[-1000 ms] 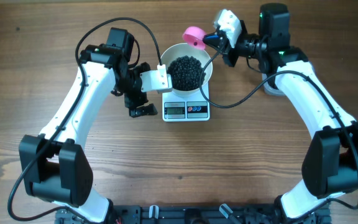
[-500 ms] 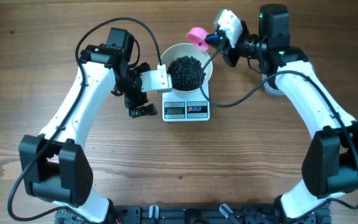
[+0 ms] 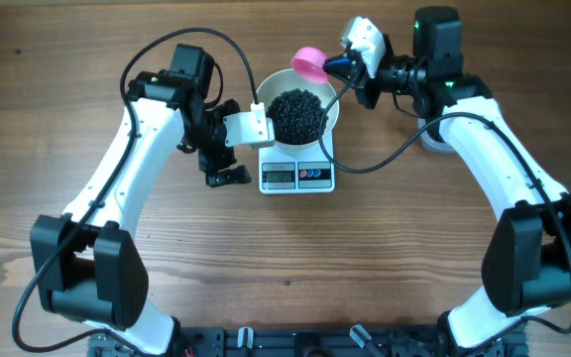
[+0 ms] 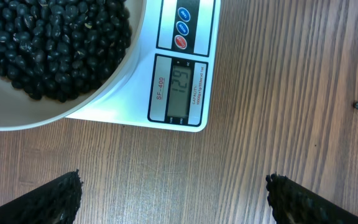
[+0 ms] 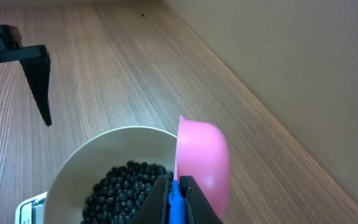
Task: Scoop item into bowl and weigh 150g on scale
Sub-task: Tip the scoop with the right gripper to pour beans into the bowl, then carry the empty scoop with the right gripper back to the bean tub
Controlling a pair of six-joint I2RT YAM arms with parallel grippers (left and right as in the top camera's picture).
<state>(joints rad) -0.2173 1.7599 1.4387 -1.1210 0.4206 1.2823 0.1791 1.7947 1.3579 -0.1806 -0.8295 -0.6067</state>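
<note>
Scoop (image 3: 309, 63) (pink, blue handle): being eased slightly nearer the bowl (image 3: 278, 81) rim than a second ago, tipped on edge. Right claw (image 3: 339, 62): being kept clamped on that handle. Left claw (image 4: 176, 199): being held wide apart, gripping nothing, beside the scale (image 3: 298, 177). Beans (image 3: 298, 114): being heaped in the bowl, seated on the scale. Display (image 4: 180, 87) (seemingly under target): further topping-up is being judged necessary.

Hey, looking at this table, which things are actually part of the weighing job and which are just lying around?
In use: black beans, white bowl, scale, pink scoop in the right gripper.
Lying about: a dark speck on the table; left gripper, open and empty.
</note>
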